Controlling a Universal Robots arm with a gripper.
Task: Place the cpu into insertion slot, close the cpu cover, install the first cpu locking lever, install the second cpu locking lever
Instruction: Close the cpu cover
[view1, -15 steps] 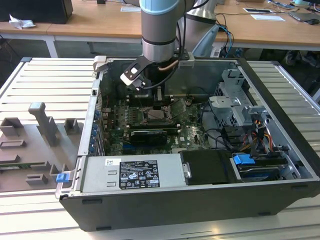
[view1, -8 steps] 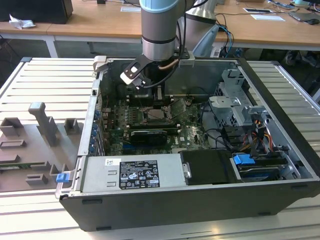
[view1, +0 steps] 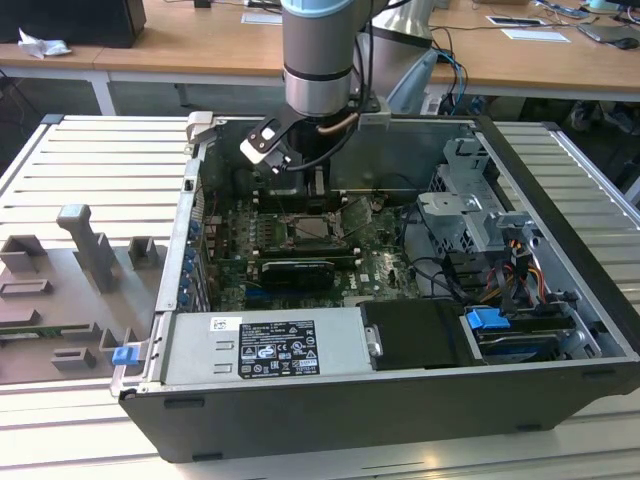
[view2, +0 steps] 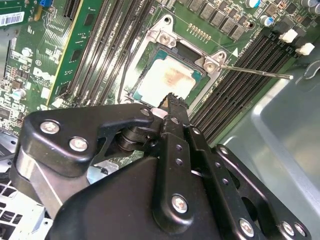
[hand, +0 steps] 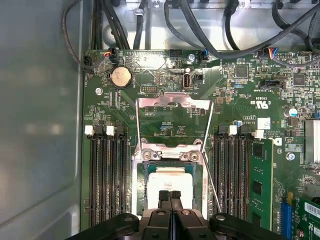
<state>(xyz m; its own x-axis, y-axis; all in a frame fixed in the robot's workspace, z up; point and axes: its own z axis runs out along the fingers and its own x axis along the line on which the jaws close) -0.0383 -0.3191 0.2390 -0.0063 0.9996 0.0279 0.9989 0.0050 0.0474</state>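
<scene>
The cpu, a pale square chip, lies flat in the insertion slot on the green motherboard; in the second wrist view the cpu shows a brownish smear on its face. The cpu cover, a thin silvery frame, stands swung open beyond the slot. A thin wire locking lever runs unlatched along one side of the slot, and a second lever sticks out sideways. My gripper hovers over the chip's near edge, fingers shut together with nothing between them. In the exterior view the gripper reaches down into the case above the slot.
Black memory slots flank the socket on both sides. Cables run along the case wall. A grey drive cage and a power supply crowd the case. A grey parts fixture stands at the exterior view's left.
</scene>
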